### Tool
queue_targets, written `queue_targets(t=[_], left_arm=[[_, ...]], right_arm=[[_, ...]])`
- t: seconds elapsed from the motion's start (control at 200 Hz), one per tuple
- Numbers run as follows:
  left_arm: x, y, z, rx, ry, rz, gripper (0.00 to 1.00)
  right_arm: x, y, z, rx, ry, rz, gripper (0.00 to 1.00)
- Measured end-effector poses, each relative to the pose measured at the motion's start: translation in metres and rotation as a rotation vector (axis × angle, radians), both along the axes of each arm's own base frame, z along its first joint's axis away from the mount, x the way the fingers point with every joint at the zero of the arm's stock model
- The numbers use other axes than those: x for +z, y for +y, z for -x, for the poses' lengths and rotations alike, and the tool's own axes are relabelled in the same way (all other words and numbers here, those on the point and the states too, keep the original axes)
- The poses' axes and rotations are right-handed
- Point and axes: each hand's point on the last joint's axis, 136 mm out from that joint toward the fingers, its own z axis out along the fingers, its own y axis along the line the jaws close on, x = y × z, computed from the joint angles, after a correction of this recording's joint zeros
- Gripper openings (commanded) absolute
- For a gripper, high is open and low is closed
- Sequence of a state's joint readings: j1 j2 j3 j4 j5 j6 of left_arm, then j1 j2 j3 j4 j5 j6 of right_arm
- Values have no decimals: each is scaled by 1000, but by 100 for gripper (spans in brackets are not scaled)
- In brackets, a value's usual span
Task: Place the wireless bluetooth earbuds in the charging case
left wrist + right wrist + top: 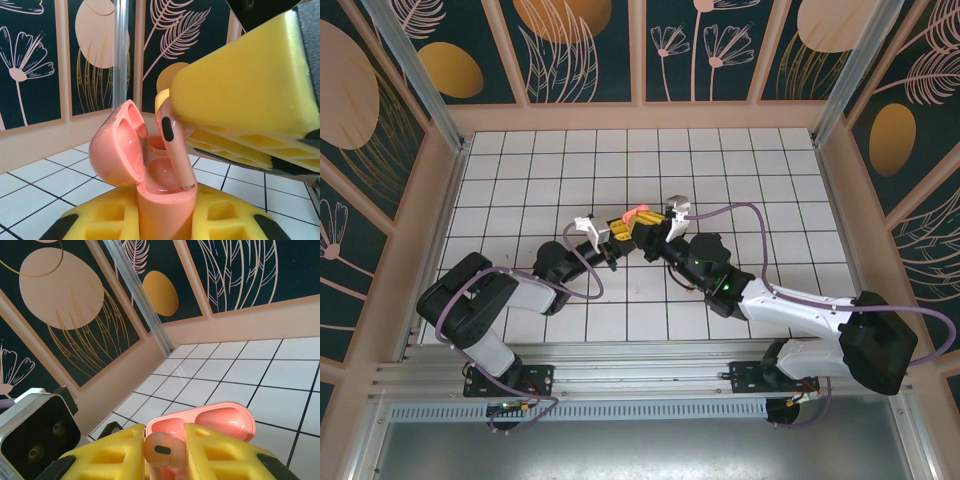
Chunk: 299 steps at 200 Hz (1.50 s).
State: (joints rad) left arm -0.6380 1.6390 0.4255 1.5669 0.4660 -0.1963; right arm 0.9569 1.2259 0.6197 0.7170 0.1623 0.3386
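Closest to the overhead lens: two arm bases bolted to a silver aluminium rail (650,372). Beyond that, largest of all, a white desk gridded in dark lines (740,160), fenced by dark floral wall panels in pale wooden frames (580,50). Reaching inward across it, a black-and-white left arm (485,305) and a black-and-white right arm (810,315), wrists nose to nose above mid-desk.

Clamped in the left jaws, through yellow ribbed foam pads (210,205): the lower body of the small salmon-pink rounded plastic charging case (162,207). Held upright above the middle of the desk, hinged lid thrown back and open. Pinched between the right jaws, likewise yellow-padded and closed tight: the head of a tiny salmon-pink plastic earbud (176,150), dark oval spot facing outward, stem slanting down toward the case.

Probably well along, yet not finished. Done so far: case open and steadied, earbud poised over it, stem tip touching or just entering the nearer well at the rim. Left to do, judging from this: sink the earbud until seated, release, then see to its twin.

Inside the case: a paler moulded interior, farther hollow seemingly bare, though partly masked by lid and stem. Second earbud already seated or not: cannot tell.
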Motion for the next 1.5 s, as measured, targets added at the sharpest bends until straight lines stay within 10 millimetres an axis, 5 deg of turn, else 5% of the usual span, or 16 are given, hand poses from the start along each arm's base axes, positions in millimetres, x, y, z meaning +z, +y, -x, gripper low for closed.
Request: queue_targets(t=[0.921, 1.496], left_arm=[[7, 2, -4, 23, -5, -16, 6], [6, -3, 7, -25, -35, -85, 7]], right_arm=[[3, 1, -7, -30, -39, 60, 24], [-3, -4, 8, 75, -39, 160, 28]])
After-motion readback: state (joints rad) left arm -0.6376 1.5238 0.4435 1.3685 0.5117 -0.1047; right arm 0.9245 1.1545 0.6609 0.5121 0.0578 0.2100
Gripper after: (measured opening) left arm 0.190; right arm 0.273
